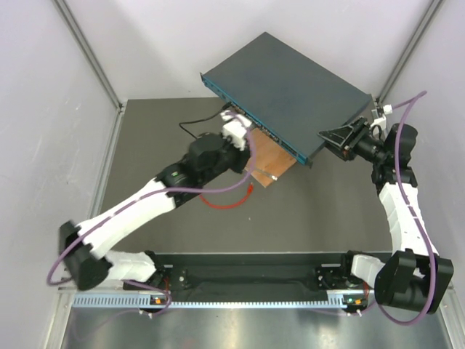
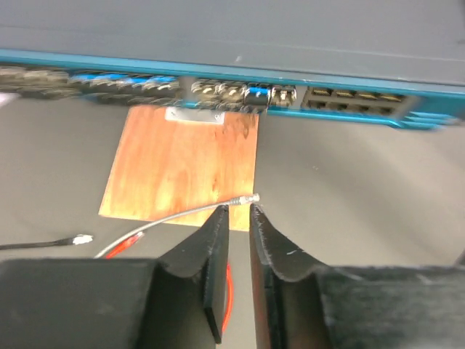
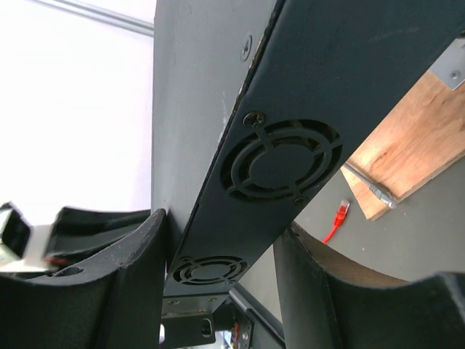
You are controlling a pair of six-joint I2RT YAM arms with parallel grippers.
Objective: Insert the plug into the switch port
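Plug (image 3: 342,212) is lying loose on the bench (image 1: 327,211), just off the corner of the wooden board (image 2: 182,160). It isn't in any socket and neither claw has it. Its red cable (image 1: 218,202) curls in a loop on the bench under the left arm.

Switch port row (image 2: 280,94) runs along the front face of the switch box (image 1: 290,87), right above the far edge of the board. That view is blurred, so I can't tell which sockets are occupied.

Grey cable connector (image 2: 247,198) sits at the near edge of the board, just beyond the left fingertips. Black cable connector (image 2: 81,238) is on the bench off to the left, close beside the grey cable.

Left claw (image 2: 240,209): jaws cracked a narrow slit, nothing between them. It's aimed at the port row from the near side, with the red cable visible on the bench through the gap.

Right claw (image 3: 221,225): jaws roughly half spread and clamped across the switch box at its right end, one finger on each broad face, the fan-grille side between them. The box is held skewed above the bench, front face angled toward the left arm.
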